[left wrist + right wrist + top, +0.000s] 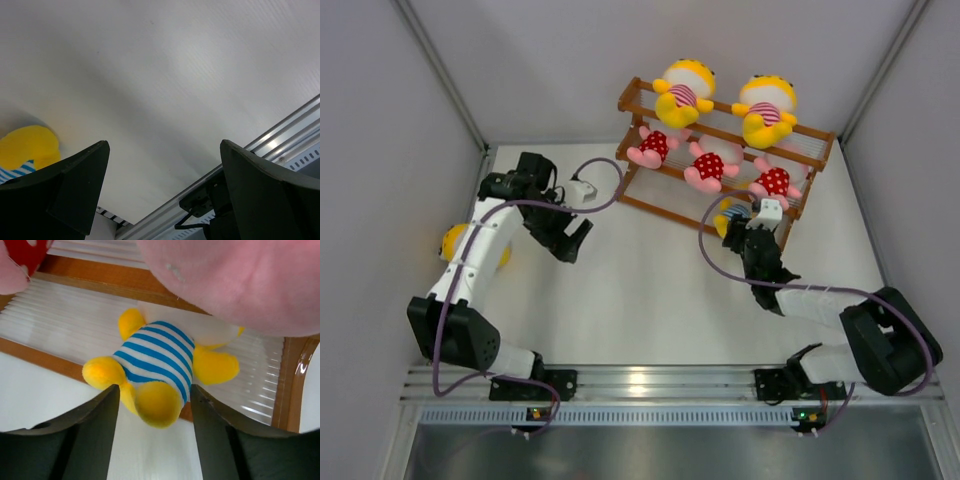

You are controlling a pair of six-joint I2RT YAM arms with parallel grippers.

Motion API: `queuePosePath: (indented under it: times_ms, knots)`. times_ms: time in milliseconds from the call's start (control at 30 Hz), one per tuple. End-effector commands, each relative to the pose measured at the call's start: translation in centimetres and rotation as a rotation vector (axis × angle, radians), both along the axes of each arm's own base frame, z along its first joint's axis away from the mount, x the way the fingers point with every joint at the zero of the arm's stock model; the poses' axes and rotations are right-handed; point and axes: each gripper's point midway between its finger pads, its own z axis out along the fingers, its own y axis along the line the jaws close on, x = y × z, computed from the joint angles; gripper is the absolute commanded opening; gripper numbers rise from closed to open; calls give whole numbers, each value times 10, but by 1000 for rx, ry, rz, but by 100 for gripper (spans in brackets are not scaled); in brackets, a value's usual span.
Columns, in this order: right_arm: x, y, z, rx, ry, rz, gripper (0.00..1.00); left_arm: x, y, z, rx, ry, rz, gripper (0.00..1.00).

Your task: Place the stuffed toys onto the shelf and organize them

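**A:** From above, where do the toys sit?

**B:** Two pink-striped dolls (682, 98) (767, 110) occupy the top tier of the wooden shelf (638, 100), and three pink dolls (655, 147) (710, 168) (775, 182) in red dotted outfits sit on the middle tier. A blue-striped doll (728, 213) lies on the bottom tier, just beyond the right end effector (745, 228). A stray yellow doll (455, 243) rests on the counter (640, 300) beside the left arm, well apart from the shelf.

**A:** And the left wrist?

**B:** The left end effector (164, 150) is spread and empty over bare counter. The stray doll peeks in at the lower left, with blue stripes showing.

**A:** The right wrist?

**B:** Its fingers stand spread on either side of the blue-striped doll's foot, not pinching it. The doll lies on the slats.

**A:** How will it handle?

**B:** Probably light and squashy. The torso likely gives a surer hold than a foot. A pink doll's foot overhangs from above, and with the rails it crowds the approach.
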Motion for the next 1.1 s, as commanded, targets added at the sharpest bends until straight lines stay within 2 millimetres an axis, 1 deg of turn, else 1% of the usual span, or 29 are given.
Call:
queuePosePath:
  times_ms: [0,33,67,100,133,167,200,233,267,300,367,400,433,467,500,567,600,633,700,733,767,800,833,867,933,967,1000,1033,1067]
  knots:
    - [-4,-4,31,69,-56,-16,60,25,38,-4,60,-46,93,98]
    - [-6,-3,34,72,-56,-8,64,31,53,-6,102,-53,134,98]
    - [-11,-4,37,62,-45,0,65,37,65,-12,127,-48,172,98]
    - [-13,-4,38,52,-38,9,66,48,85,-14,150,-71,235,98]
    - [-14,-1,46,54,-42,23,68,51,102,-20,213,-76,278,98]
    - [-17,1,51,48,-40,38,68,54,116,-24,231,-77,318,98]
    - [-21,1,47,23,-1,48,69,64,140,-27,289,-109,382,98]
    - [-21,4,54,19,4,56,69,67,153,-30,326,-120,412,98]
    - [-24,7,60,17,4,69,69,64,173,-34,408,-121,448,98]
    - [-27,7,58,-10,30,82,69,66,189,-36,442,-134,486,98]
    - [-31,18,75,-16,2,135,69,79,208,-33,462,-184,535,98]
    - [-34,21,77,-45,4,158,69,79,223,-31,451,-189,580,97]
    - [-35,26,83,-51,-7,176,69,84,230,-37,436,-177,598,95]
    - [-38,31,86,-67,-12,201,70,92,240,-28,418,-203,633,94]
    - [-39,34,88,-75,-13,212,70,92,255,-31,395,-191,672,92]
    - [-39,39,92,-84,-17,233,70,100,272,-42,384,-166,710,90]
    - [-40,41,95,-87,-21,245,70,103,285,-38,386,-181,741,90]
    - [-40,43,94,-92,-19,252,70,108,294,-49,389,-166,753,91]
    - [-40,45,98,-99,-26,258,70,112,309,-53,403,-168,781,93]
    - [-40,47,98,-103,-23,270,70,112,315,-57,421,-159,793,95]
    - [-40,48,97,-119,-21,276,70,113,322,-68,435,-140,801,97]
    - [-41,51,98,-125,-25,284,70,114,329,-69,447,-135,811,98]
    - [-41,53,98,-134,-23,293,70,116,333,-73,448,-128,814,98]
    - [-43,58,97,-151,-19,311,70,118,335,-85,442,-103,810,98]
    - [-44,64,100,-165,-21,331,70,120,343,-92,416,-92,818,97]
    - [-46,71,98,-183,-18,353,69,116,347,-104,416,-62,822,96]
    - [-47,74,101,-185,-24,361,69,114,346,-108,412,-48,819,91]
    - [-48,77,103,-189,-30,370,69,107,342,-118,399,-16,809,87]
    - [-50,82,106,-195,-39,385,69,105,331,-126,349,4,777,80]
